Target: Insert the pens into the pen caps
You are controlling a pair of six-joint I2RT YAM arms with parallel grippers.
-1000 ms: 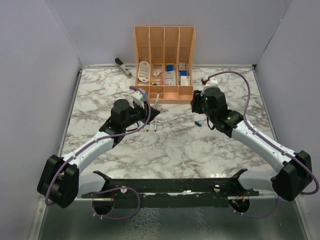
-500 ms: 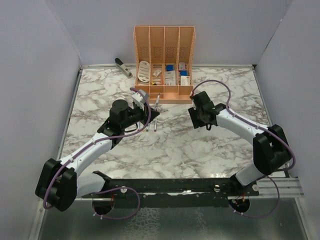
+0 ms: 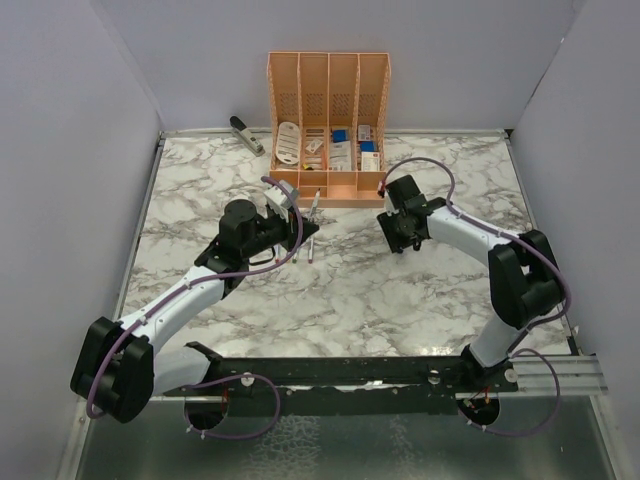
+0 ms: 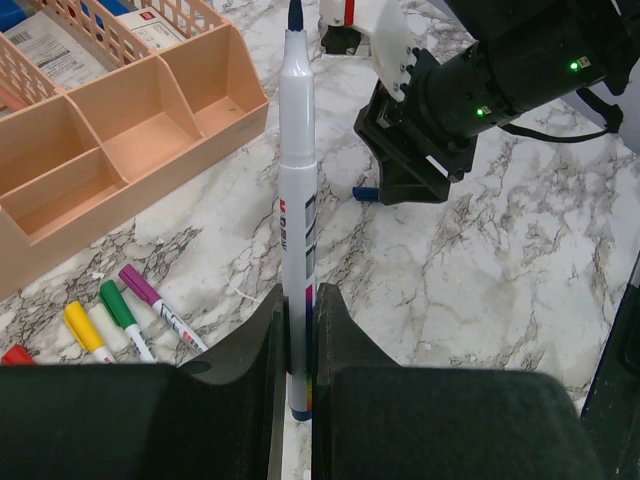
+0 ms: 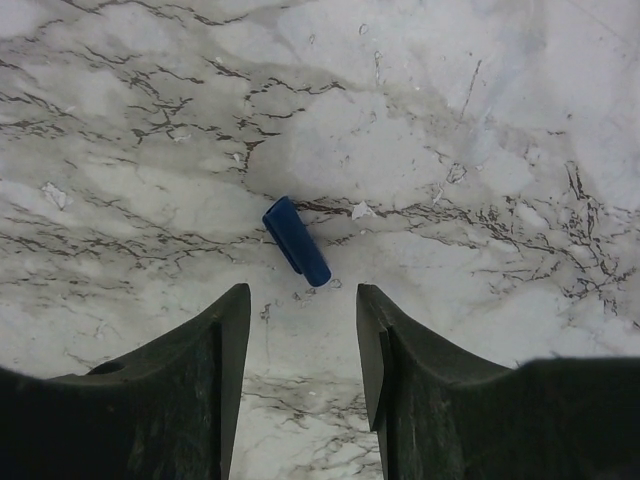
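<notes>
My left gripper (image 4: pixel 302 292) is shut on a whitish pen (image 4: pixel 297 160) with a bare blue tip, holding it off the table; it shows in the top view (image 3: pixel 313 206) just in front of the organiser. My right gripper (image 5: pixel 302 295) is open and points down at the marble, with the blue cap (image 5: pixel 296 241) lying just beyond its fingertips and untouched. The cap also shows in the left wrist view (image 4: pixel 364 192) beside the right gripper (image 4: pixel 405 175). Pens with yellow (image 4: pixel 84 330), green (image 4: pixel 123 311), purple (image 4: pixel 150 298) and red (image 4: pixel 14 355) caps on lie side by side on the table.
The orange organiser (image 3: pixel 328 120) with boxes and papers stands at the back centre, its low front tray (image 4: pixel 130 135) close to my left gripper. A grey stapler (image 3: pixel 246 134) lies at the back left. Walls close in the left, right and far sides.
My right arm has folded and pulled its gripper in, turning it down over the blue cap. My left gripper has shifted slightly with the pen still in it.
</notes>
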